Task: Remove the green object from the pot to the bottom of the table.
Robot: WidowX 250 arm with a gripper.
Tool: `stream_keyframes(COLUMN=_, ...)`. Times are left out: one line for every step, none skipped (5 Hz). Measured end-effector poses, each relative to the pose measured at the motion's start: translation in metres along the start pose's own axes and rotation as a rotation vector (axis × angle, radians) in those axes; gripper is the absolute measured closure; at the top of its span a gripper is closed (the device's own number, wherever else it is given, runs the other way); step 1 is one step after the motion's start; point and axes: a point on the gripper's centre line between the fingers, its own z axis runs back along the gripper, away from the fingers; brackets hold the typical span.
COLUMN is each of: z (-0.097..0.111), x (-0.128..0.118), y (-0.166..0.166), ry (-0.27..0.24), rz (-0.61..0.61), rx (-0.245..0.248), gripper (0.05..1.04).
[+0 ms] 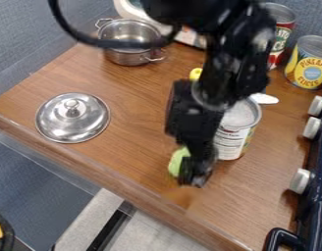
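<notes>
Green object partly behind end effector; can nearby (white printed label).

Bluish wall, wooden table, dark stove

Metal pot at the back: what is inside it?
Inside the metal pot, only its own shiny wall and floor can be seen. The black cable crossing its near side hides a strip there, and what lies behind that strip cannot be told.
</notes>
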Motion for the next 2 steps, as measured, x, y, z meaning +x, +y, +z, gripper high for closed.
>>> stream_keyframes(z=0.027, x=0.006, y=-0.003, ry=-0.001, rz=0.004, rx=-0.023, gripper=0.075)
stream_keyframes(z=0.037, x=0.017, y=-0.011, ry=-0.001, rz=0.020, rx=-0.052, gripper=0.081)
